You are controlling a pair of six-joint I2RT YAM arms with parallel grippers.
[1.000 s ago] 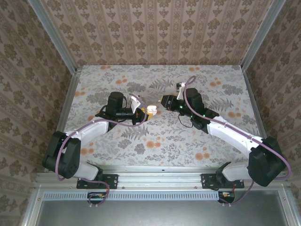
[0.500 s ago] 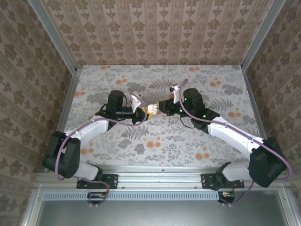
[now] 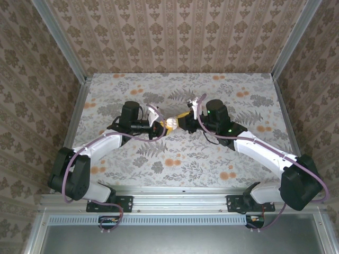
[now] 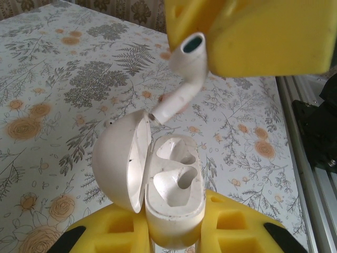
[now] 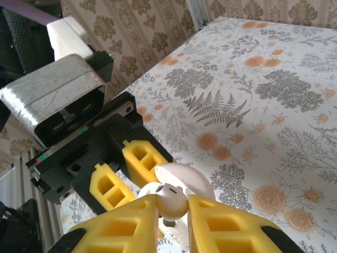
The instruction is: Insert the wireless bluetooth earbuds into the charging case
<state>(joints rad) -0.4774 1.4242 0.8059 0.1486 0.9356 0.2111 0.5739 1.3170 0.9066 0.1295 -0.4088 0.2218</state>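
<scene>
Both pinching | left tool (image 4: 174,234): open charging case (image 4: 175,184) | right tool (image 5: 172,219): earbud (image 5: 171,200) | left wrist: stem (image 4: 174,97) near lid (image 4: 122,158)

The charging case (image 4: 172,208) has its base sunk inside the left gripper (image 4: 174,229) — cut off at the bottom edge. Just above the case, the earbud (image 5: 171,202) shows its stem below the right gripper (image 5: 172,212).

The charging case (image 4: 172,208) is smooth white plastic with a soft gloss, and the inside of its lid shows a few dark specks. The earbud (image 4: 185,74) is the same glossy white plastic. The fingers of the left claw (image 4: 171,232) and right claw (image 5: 174,216) are matt yellow, moulded with hollow cells. The counter (image 4: 63,79) has a matt floral-print covering. The rail (image 3: 180,201) is bare brushed metal.
</scene>
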